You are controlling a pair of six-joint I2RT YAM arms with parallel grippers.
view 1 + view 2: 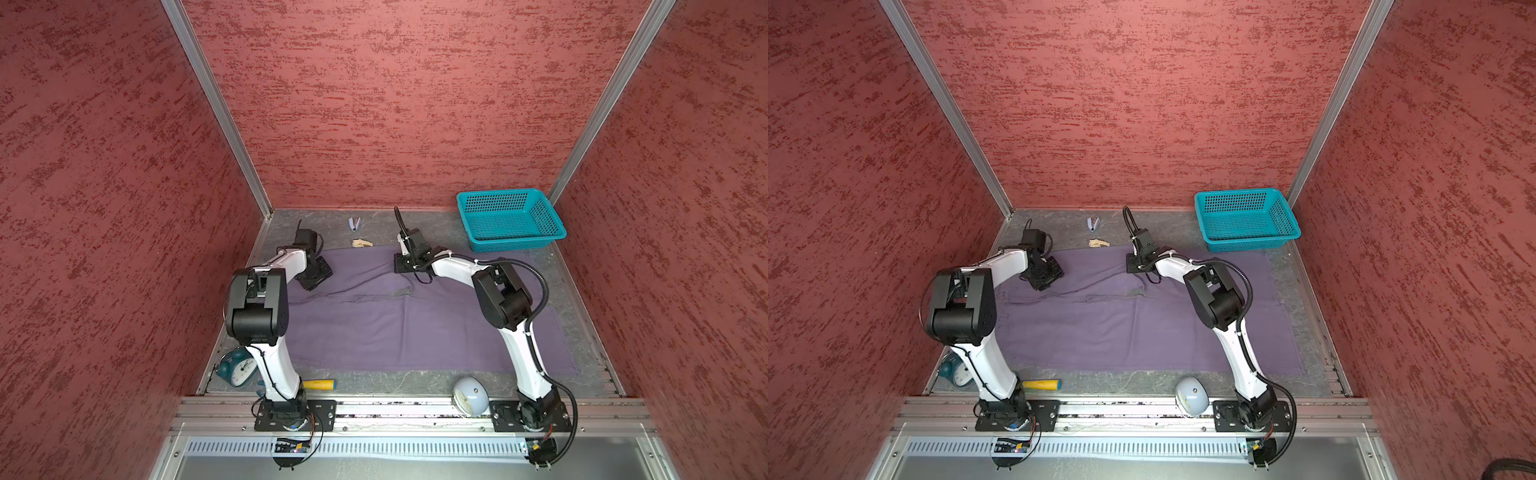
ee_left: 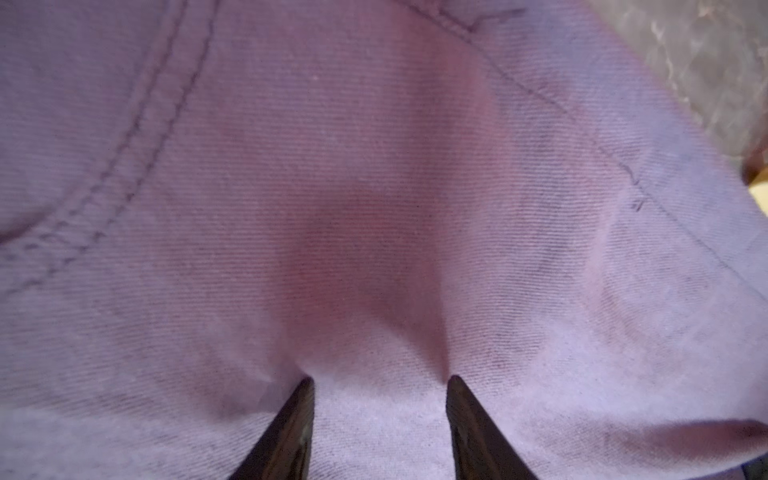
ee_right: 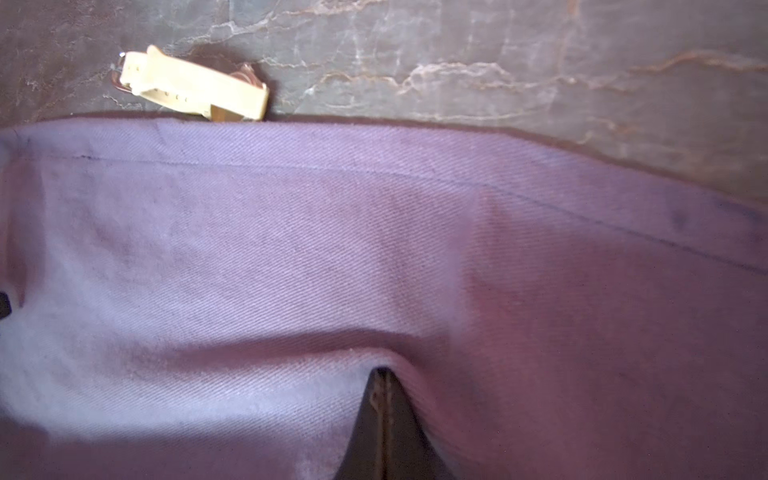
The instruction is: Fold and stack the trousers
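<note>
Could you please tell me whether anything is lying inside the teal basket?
No, the teal basket shows only its bare perforated floor in a top view.

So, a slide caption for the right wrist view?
Shut right gripper tip-down on the lavender trousers; cream wristwatch lies beside their edge on the marbled table.

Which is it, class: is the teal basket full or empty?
Empty: the teal basket shows only its bare perforated floor in both top views.

The left arm (image 1: 276, 361) hides part of the trousers (image 1: 415, 328), teal clock (image 1: 237, 368) and yellow handle (image 1: 319, 384).
</note>
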